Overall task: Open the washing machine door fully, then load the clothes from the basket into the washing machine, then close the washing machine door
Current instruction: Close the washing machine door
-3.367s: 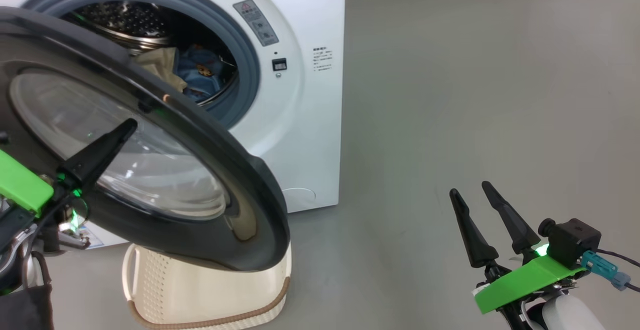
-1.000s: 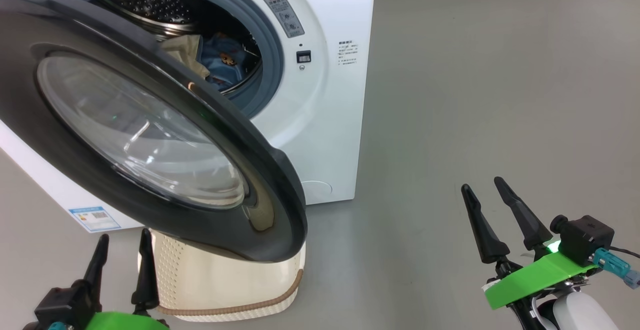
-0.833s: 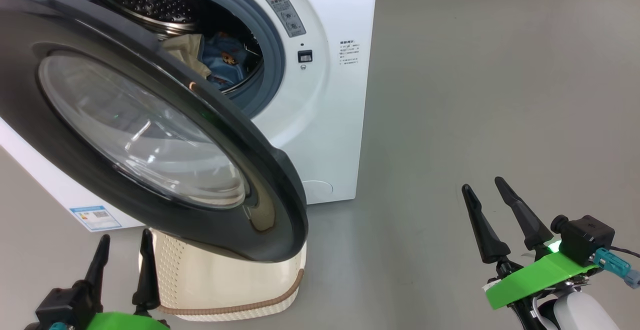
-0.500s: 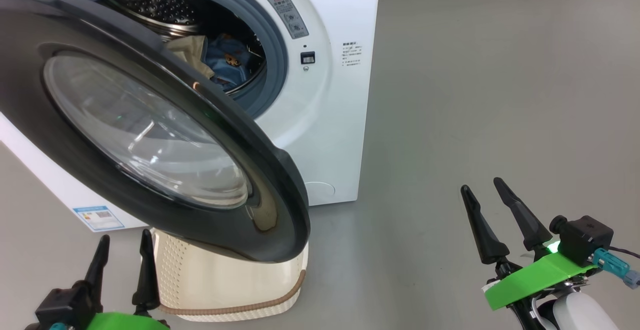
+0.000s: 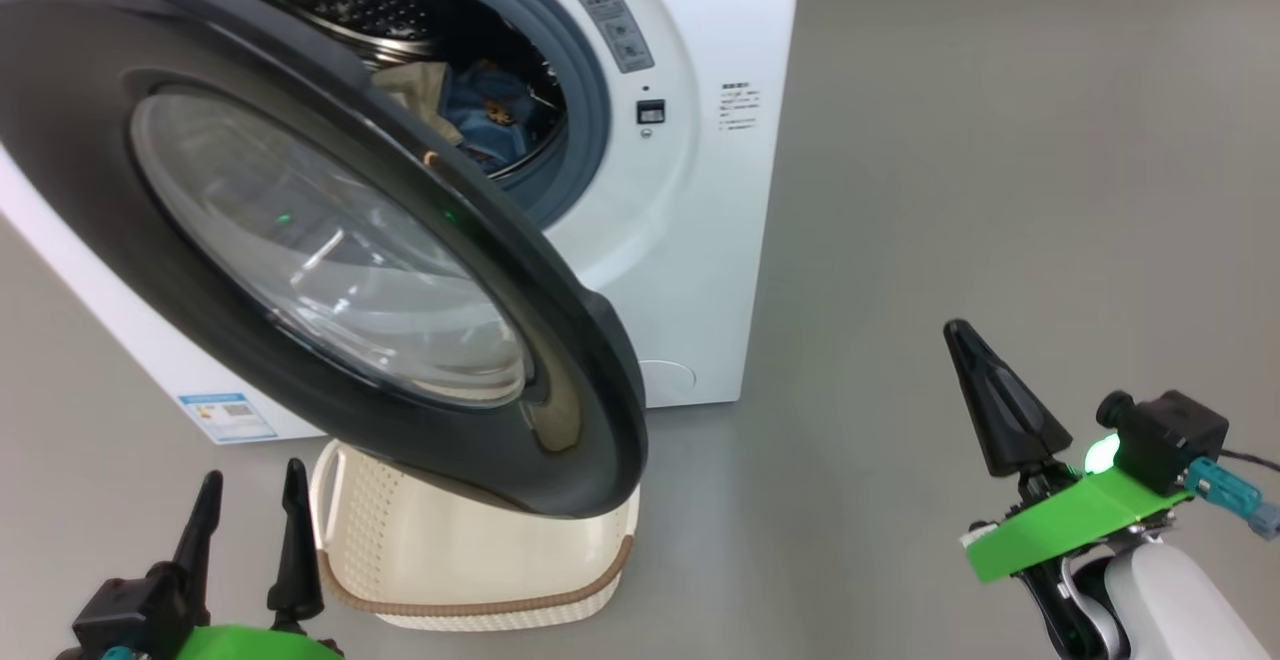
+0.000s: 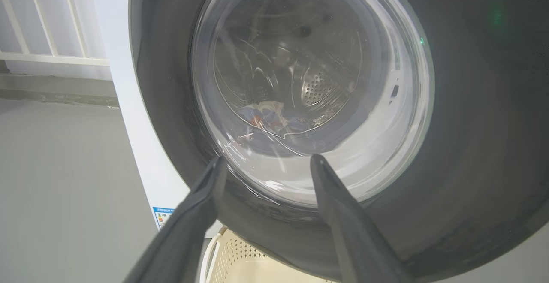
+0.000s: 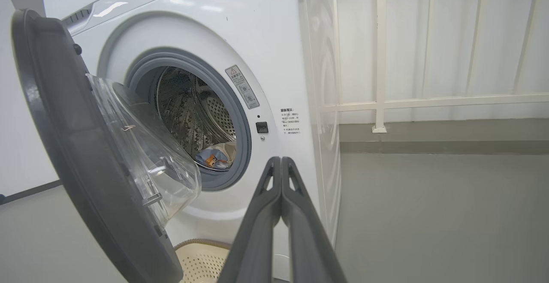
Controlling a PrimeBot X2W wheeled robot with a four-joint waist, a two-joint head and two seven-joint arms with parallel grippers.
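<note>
Right gripper (image 5: pixel 958 332) just pinched together, empty, 4 o'clock, probably to push washing machine door (image 5: pixel 90 70) shut; left gripper (image 5: pixel 252 473) apart, 7 o'clock.

Glossy black door rim (image 5: pixel 560 340), clear glass.

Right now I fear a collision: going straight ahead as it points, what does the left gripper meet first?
Probably the large round black-rimmed washing machine door, near the lower edge of its clear glass bowl; depth is unclear.

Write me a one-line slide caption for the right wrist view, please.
Shut right gripper points at the washing machine: door open, clothes in the drum, basket below.
</note>
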